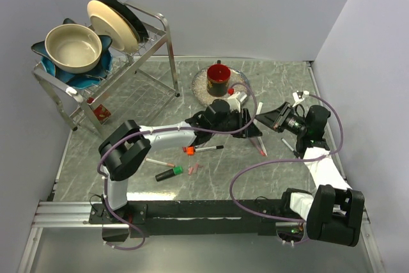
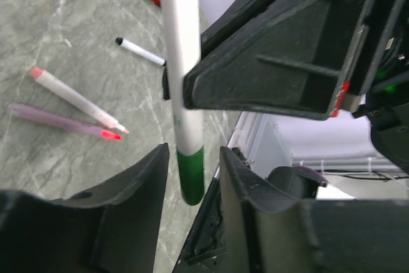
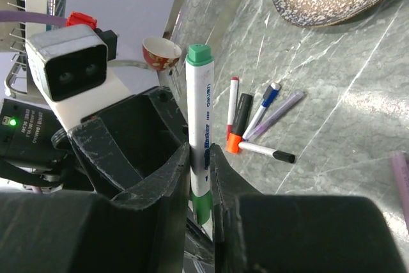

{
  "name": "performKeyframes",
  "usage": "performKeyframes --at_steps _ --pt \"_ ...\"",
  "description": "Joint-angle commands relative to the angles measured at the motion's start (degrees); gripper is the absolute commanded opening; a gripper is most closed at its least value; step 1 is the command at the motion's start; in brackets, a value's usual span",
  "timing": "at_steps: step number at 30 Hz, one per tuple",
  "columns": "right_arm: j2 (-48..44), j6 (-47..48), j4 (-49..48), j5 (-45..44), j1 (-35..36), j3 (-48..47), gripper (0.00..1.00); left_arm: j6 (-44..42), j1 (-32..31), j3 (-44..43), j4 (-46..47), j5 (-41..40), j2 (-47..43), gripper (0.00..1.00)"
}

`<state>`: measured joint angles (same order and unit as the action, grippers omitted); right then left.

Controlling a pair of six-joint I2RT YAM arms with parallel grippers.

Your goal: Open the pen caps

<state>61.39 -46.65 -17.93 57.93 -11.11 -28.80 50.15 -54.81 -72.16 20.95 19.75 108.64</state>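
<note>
R gripper (image 3: 202, 161) clamped white pen (image 3: 199, 103) mid-body. L gripper (image 2: 193, 153) fingers straddled its green cap (image 2: 191, 174), small gaps both sides, not gripping yet.

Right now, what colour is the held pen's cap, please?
Green cap, best in the right wrist view.

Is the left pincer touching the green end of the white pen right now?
Apart. The left wrist view shows the white pen's green end between the left pincer's fingers, a thin gap on each side.
</note>
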Motion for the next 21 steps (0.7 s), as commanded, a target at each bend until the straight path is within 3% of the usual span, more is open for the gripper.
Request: performKeyframes --at_steps 1,6,7,10,16,21 --pt "0.2 1.6 -1.1 -0.3 0.7 -0.3 0.00 1.4 0.7 -1.4 5.2 2.5 -0.4 0.37" --pt "0.2 3.4 -0.8 -0.3 0.9 -0.3 0.00 2.5 1.4 0.3 6.8 3.8 -0.9 0.02" --pt "0.2 3.8 -0.7 -0.4 1.0 -0.4 0.01 2.7 1.5 0.7 7.5 4.6 -1.0 0.01" --pt "0.5 5.2 -0.1 -0.2 1.4 -0.6 0.24 3.4 2.0 2.6 9.5 6.1 -1.5 0.01" --pt "2.1 9.1 3.5 -0.6 3.5 -2.3 0.51 3.1 2.2 3.5 11.3 9.3 -2.1 0.01" --pt "2.9 9.3 3.8 -0.8 4.1 -2.6 0.49 3.1 2.2 2.9 11.4 11.4 -1.5 0.01"
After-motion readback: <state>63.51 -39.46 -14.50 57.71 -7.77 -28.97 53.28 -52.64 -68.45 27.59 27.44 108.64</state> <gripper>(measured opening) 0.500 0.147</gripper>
